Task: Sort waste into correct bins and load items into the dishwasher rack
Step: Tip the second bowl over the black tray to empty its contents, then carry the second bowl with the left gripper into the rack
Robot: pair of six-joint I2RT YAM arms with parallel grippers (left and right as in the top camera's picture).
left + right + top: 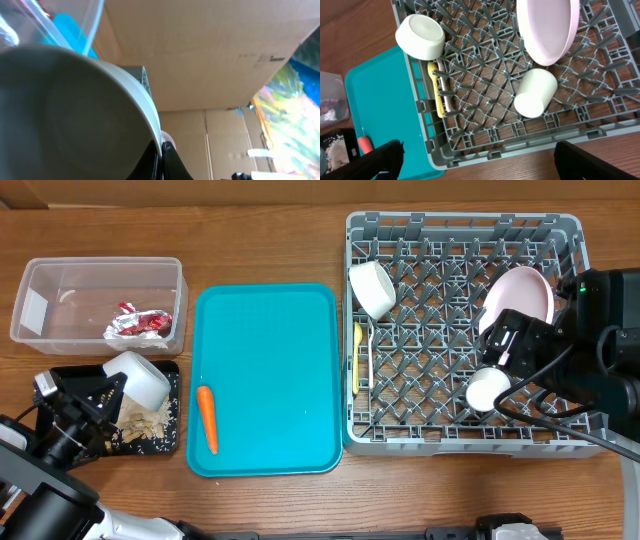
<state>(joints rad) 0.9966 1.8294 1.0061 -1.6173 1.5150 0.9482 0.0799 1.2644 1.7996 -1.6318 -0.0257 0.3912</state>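
My left gripper point(105, 395) is shut on the rim of a white bowl point(140, 377) and holds it tilted over the black tray point(172, 446), which has rice and nut scraps point(140, 423) in it. In the left wrist view the bowl point(65, 110) fills the lower left of the frame, its rim pinched between the fingers point(162, 152). The clear tub point(100, 262) holds the red-and-silver wrapper point(140, 323). The carrot point(207, 418) lies on the teal tray point(270, 380). The grey rack point(460, 442) holds a bowl point(372, 288), the plate point(520, 298), the cup point(488, 388) and yellow cutlery point(359, 360). My right gripper point(480, 165) is open and empty above the rack. The napkin is out of view.
The right arm's body point(610, 350) hangs over the rack's right side. In the right wrist view white cutlery point(447, 100) lies beside the yellow piece point(437, 90). Bare wooden table point(300, 230) shows behind the teal tray.
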